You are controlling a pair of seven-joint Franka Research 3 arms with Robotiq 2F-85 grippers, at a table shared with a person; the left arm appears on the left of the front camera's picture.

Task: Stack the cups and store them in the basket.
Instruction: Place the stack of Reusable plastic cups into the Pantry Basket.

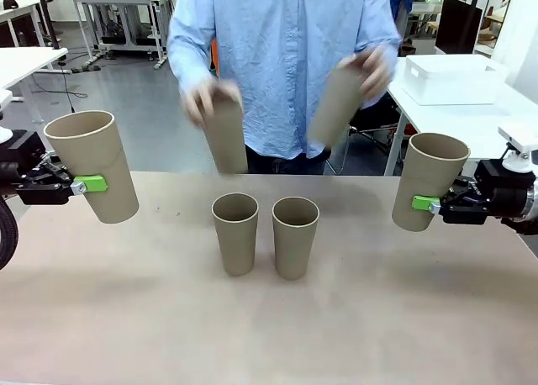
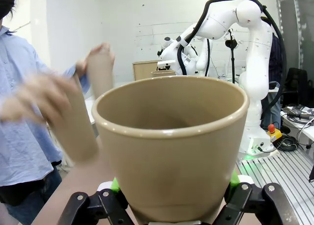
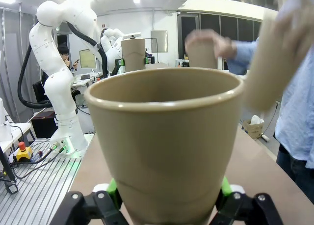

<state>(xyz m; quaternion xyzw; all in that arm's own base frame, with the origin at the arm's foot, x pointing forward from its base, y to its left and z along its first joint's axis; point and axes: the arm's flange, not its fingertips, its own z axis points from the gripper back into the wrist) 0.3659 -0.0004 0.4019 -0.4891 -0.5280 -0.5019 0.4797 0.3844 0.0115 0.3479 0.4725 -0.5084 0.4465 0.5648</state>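
Left gripper (image 1: 88, 184) is clamped on a tall tapered tan cardboard cup (image 1: 91, 165), mouth up, top leaning outboard. Right gripper (image 1: 425, 203) is clamped on an identical second cup (image 1: 430, 180), nearer upright. Both are held clear of the light brown table (image 1: 378, 318). Two standing cups sit inboard of and below the grippers, axes vertical, mouths up: one (image 1: 234, 232) nearer the left gripper, the other (image 1: 295, 236) nearer the right. The person's hands (image 1: 200, 99) hold two more cups (image 1: 225, 137), blurred, beyond the pair. The white rectangular plastic bin (image 1: 454, 78) behind the right gripper, on a side table, is probably the basket. My read of the next move: hold both cups still, tilted as they are, while the person nests one more into each.
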